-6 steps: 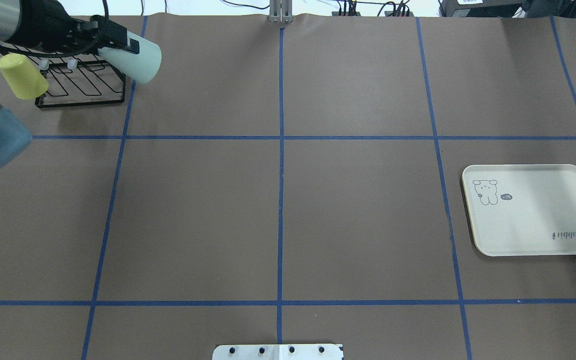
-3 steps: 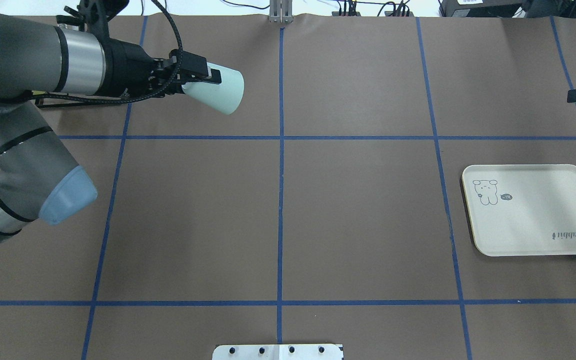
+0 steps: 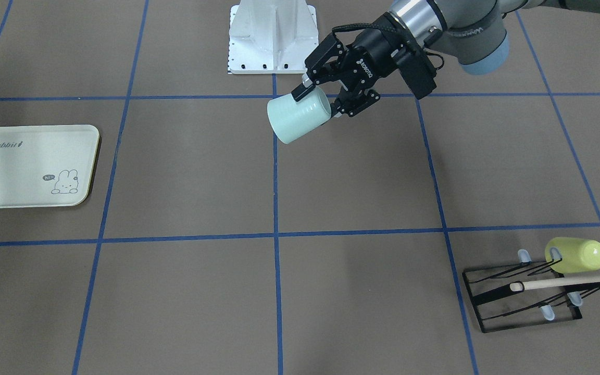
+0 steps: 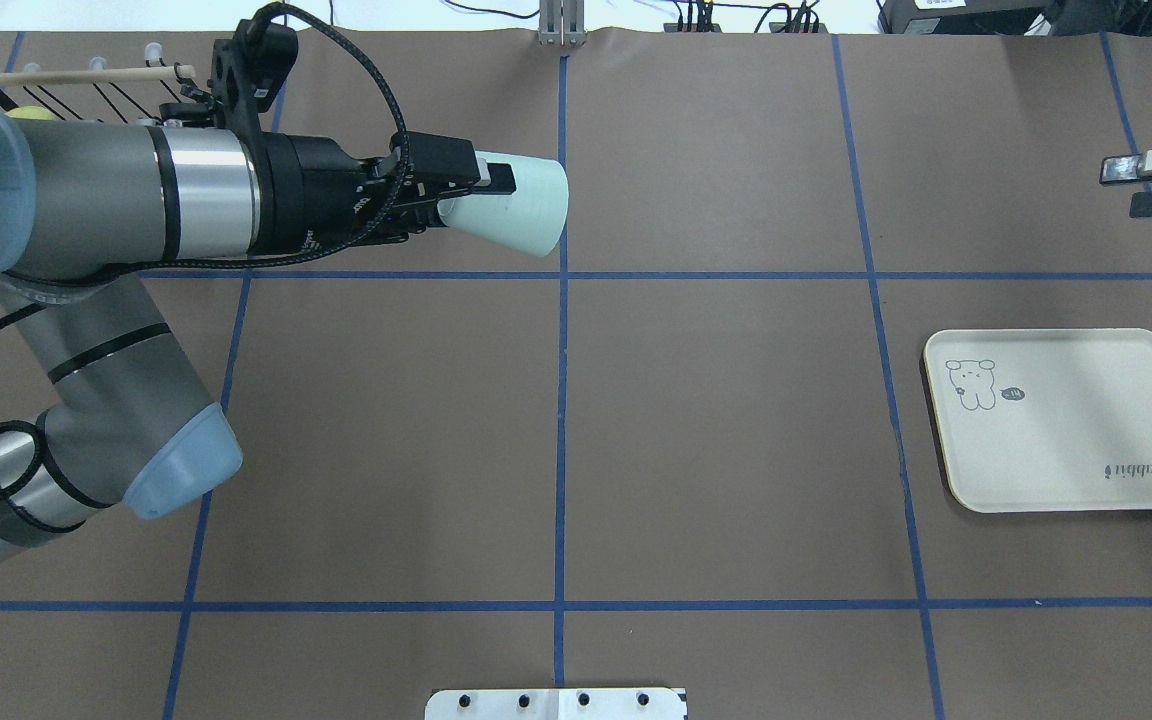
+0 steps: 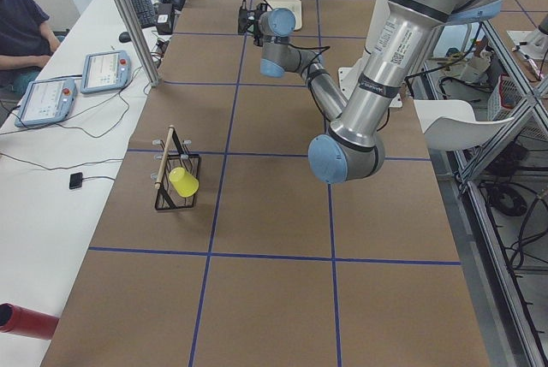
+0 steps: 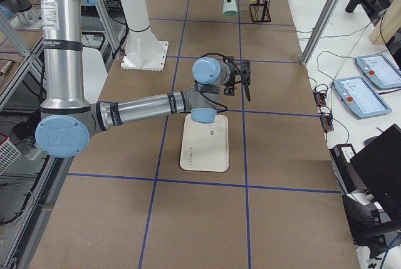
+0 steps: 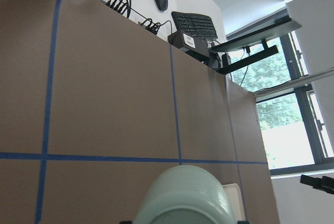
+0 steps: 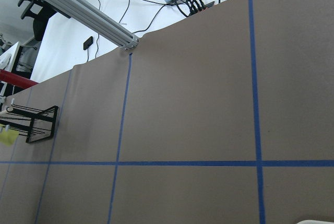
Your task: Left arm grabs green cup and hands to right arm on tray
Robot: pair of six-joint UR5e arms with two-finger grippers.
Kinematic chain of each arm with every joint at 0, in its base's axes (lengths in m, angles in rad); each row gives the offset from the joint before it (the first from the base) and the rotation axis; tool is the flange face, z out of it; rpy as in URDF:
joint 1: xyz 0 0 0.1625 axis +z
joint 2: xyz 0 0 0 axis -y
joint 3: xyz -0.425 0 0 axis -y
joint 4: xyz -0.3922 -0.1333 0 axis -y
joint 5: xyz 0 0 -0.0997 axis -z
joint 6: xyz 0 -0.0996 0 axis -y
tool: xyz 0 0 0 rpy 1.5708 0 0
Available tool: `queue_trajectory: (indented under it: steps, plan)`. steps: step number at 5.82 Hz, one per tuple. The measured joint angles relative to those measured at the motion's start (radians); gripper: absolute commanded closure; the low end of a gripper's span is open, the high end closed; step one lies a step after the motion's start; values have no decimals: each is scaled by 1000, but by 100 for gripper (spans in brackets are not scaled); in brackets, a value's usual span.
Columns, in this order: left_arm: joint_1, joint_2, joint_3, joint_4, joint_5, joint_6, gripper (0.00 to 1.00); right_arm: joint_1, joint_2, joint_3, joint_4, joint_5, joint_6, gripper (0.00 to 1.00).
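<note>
left gripper (image 4: 484, 198) clamped on green cup (image 4: 528, 208), held sideways above mid-table — right gripper (image 4: 1131, 187) fingers apart, empty.

Bare tabletop (image 4: 716, 430) toward tray (image 4: 1066, 440) (rack (image 3: 489, 295) far-left)

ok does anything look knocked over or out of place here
Nothing stands out. The green cup lies sideways only because the left arm's fingers grip it above the table. The yellow cup sits tilted on the black wire rack, with a wooden stick lying across the rack. The tray lies flat.
</note>
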Motion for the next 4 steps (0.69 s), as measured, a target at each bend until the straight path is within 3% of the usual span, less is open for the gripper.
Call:
queue_trajectory:
  steps: [2, 4]
  plan:
    - [12, -26, -2, -68, 12, -85, 83, -28, 8, 1, 154, -34, 157, 0]
    - [43, -56, 1, -81, 22, -108, 83, -142, 17, -1, 371, -187, 323, 0]
